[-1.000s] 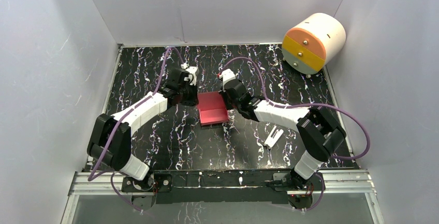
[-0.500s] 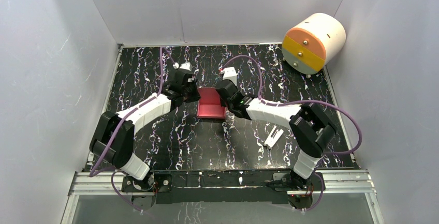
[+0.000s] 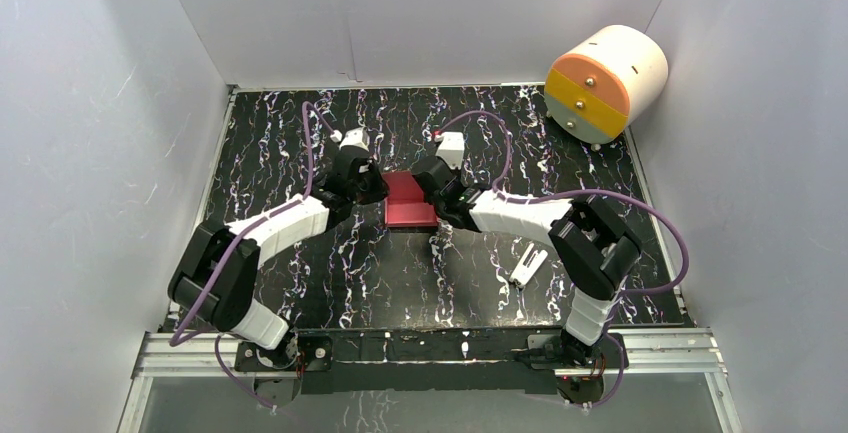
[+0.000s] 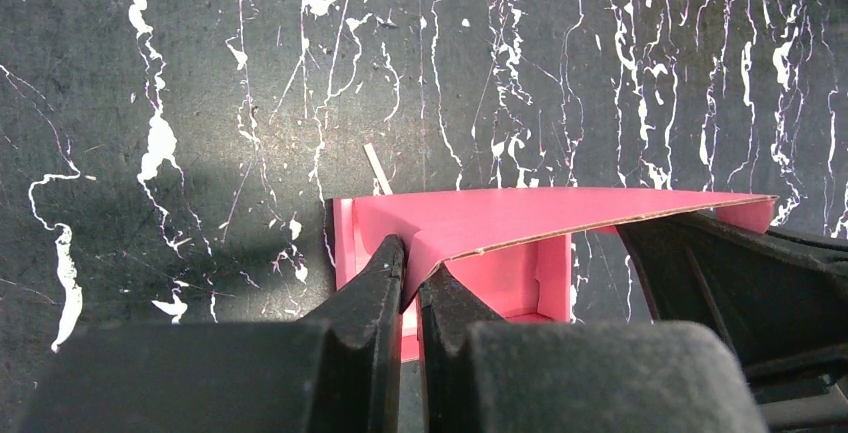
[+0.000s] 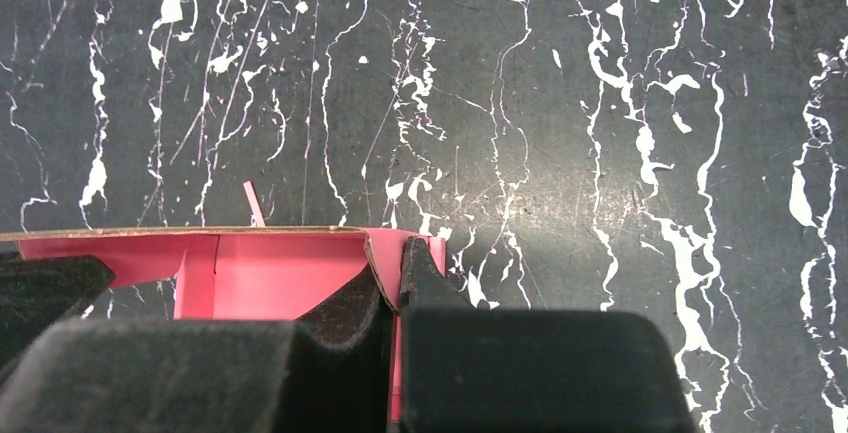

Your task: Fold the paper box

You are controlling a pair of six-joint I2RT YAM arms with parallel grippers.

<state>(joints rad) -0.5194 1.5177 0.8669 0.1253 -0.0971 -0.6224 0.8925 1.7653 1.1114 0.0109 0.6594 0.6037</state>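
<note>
The pink-red paper box (image 3: 408, 203) sits mid-table, partly folded, with side walls raised. My left gripper (image 3: 374, 193) is shut on its left flap; in the left wrist view the fingertips (image 4: 412, 263) pinch the bent card (image 4: 500, 215) just below its curved edge. My right gripper (image 3: 432, 193) is shut on the right flap; in the right wrist view the fingers (image 5: 397, 275) clamp the card wall (image 5: 280, 271). The box's top panel arches between both grippers, and the opposite gripper's black fingers (image 4: 720, 273) show at the far side.
A white-and-orange cylinder (image 3: 604, 81) lies at the back right corner. A small white clip-like piece (image 3: 527, 264) lies on the black marbled table (image 3: 300, 273) to the right of the box. White walls enclose the table on three sides.
Both grippers have moved away from me toward the back with the box held between them. The box looks shorter and more closed up than a second ago.
</note>
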